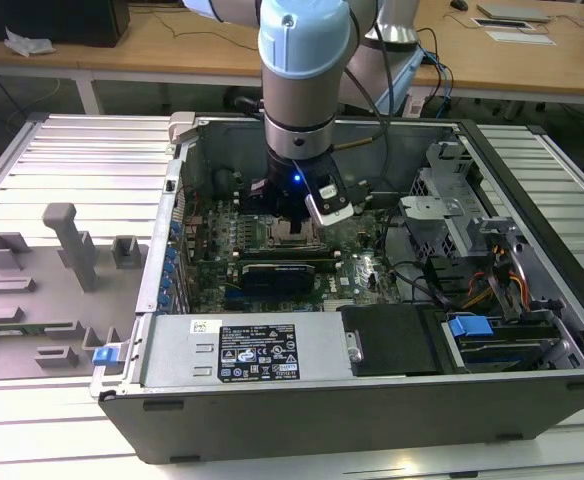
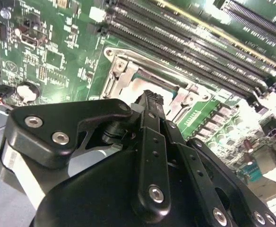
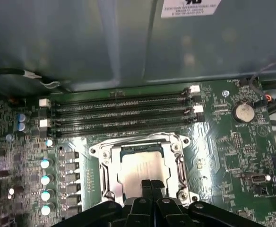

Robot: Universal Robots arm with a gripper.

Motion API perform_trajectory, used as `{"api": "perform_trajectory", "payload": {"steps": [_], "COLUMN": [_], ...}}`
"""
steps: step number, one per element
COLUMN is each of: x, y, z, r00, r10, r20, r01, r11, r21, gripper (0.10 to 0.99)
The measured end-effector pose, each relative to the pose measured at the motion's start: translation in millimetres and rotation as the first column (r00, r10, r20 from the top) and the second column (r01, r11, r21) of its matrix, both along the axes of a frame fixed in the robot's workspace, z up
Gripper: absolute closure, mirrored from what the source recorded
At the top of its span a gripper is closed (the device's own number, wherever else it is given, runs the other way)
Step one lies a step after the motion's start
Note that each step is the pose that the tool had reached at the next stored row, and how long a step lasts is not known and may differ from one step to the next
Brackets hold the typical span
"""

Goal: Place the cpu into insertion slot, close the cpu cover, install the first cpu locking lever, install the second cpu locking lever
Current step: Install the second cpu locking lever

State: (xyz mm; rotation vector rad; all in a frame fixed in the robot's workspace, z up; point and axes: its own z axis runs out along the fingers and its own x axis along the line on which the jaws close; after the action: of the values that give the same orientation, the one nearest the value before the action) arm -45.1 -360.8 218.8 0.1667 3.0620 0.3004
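Note:
The cpu [image 3: 142,165] shows its silvery top in the insertion slot [image 3: 124,150] on the green motherboard [image 3: 232,156]. The cpu cover [image 3: 107,165], a silver frame, lies flat around it. My gripper [image 3: 152,185] is shut with nothing between its fingers, and the tips hang just above the cpu's near edge. In the second wrist view the joined fingertips [image 2: 150,100] point at the slot [image 2: 128,75]. In the exterior view the gripper [image 1: 294,222] hangs straight down over the slot [image 1: 294,238] inside the open computer case. The locking levers lie down along the slot's sides.
Long black memory slots [image 3: 121,113] run just beyond the socket. A black card [image 1: 277,272], a power supply [image 1: 242,352] and drive bays [image 1: 472,250] fill the case around it. The case wall [image 3: 105,42] rises behind the board. Grey fixtures [image 1: 67,245] stand at the exterior view's left.

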Motion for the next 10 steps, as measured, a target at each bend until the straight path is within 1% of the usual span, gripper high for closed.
{"api": "perform_trajectory", "payload": {"steps": [1,2,6,8,10], "x": [0.0,0.0,0.0,0.1,0.0], "y": [1.1,3.2,7.0,7.3,7.3], "z": [0.7,2.9,12.2,13.5,13.6], "r00": [1.0000,1.0000,1.0000,1.0000,1.0000], "r10": [0.000,0.000,0.000,0.000,0.000], "r20": [-0.0001,-0.0001,0.0000,0.0000,0.0000], "r01": [0.000,0.000,0.000,0.000,0.000], "r11": [1.0000,1.0000,0.9997,0.9996,0.9996], "r21": [-0.001,-0.004,-0.024,-0.027,-0.027], "gripper": [0.980,0.980,0.980,0.980,0.980]}}
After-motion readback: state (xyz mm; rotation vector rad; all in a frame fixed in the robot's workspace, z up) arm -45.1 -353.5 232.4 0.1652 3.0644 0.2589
